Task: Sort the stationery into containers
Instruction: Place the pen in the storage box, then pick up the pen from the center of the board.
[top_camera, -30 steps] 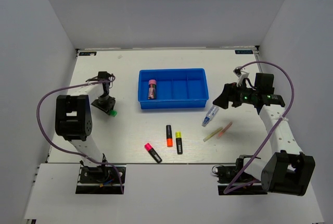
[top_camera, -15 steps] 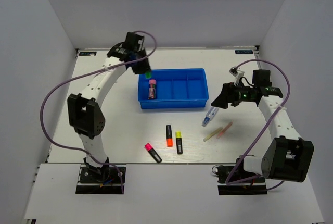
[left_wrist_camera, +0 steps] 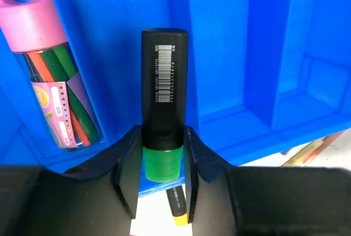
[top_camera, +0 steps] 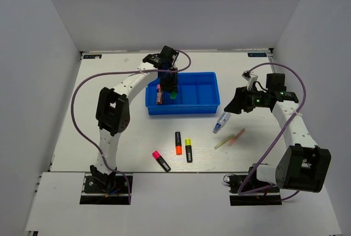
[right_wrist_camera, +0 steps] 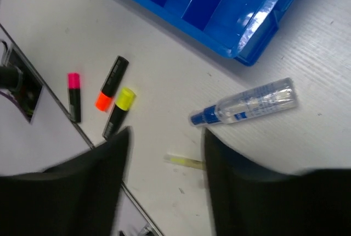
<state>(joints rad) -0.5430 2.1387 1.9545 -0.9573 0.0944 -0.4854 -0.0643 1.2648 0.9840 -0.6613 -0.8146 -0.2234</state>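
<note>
Your left end effector (left_wrist_camera: 162,140) was clenched on the green-capped highlighter (left_wrist_camera: 164,82) at its cap end. It held the highlighter over the blue tray (left_wrist_camera: 263,55), above the compartment just beside the one with the pink-lidded pen case (left_wrist_camera: 49,71). Released off-centre, the highlighter could have landed across a divider or on that case. You couldn't tell whether its far end touched the tray floor. Your right end effector (right_wrist_camera: 164,164) hung released and empty near the blue-and-white tube (right_wrist_camera: 247,104). Its blurred fingers (right_wrist_camera: 82,192) cut off most of the pale-yellow stick (right_wrist_camera: 184,162).
</note>
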